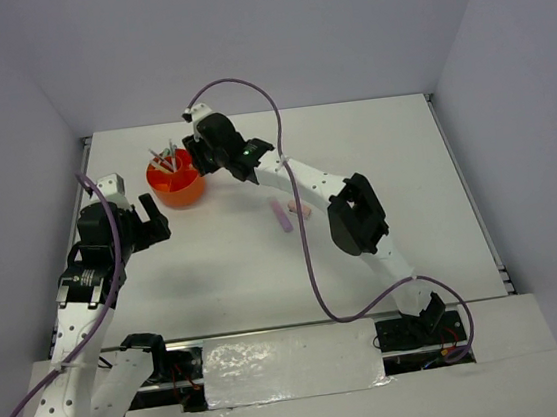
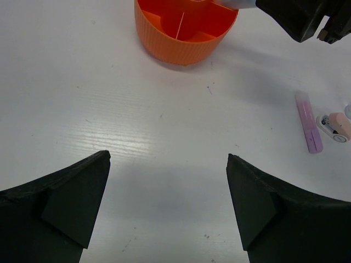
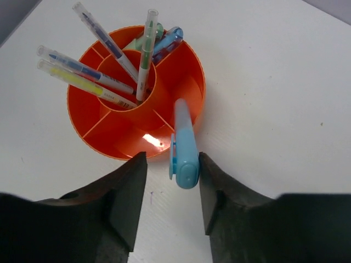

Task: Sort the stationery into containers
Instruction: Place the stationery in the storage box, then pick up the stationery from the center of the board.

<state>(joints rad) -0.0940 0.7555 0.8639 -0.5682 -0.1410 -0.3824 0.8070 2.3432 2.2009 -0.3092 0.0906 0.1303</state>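
My right tool [image 3: 173, 159] hovers over the near rim of the round orange plastic organizer [image 3: 193, 71]. Its jaws are spread wider than the pastel blue marker [image 3: 184, 145] between them. The marker lies against one finger, with a gap to the other, and its far end tips into an outer compartment. Thin pens [image 3: 88, 68] stand in the central ring. My left tool [image 2: 167, 164] is spread wide above the white worktop [image 2: 82, 98]. A purple marker [image 2: 308, 123] and a pink eraser block [image 2: 335, 127] lie well apart from the organizer.
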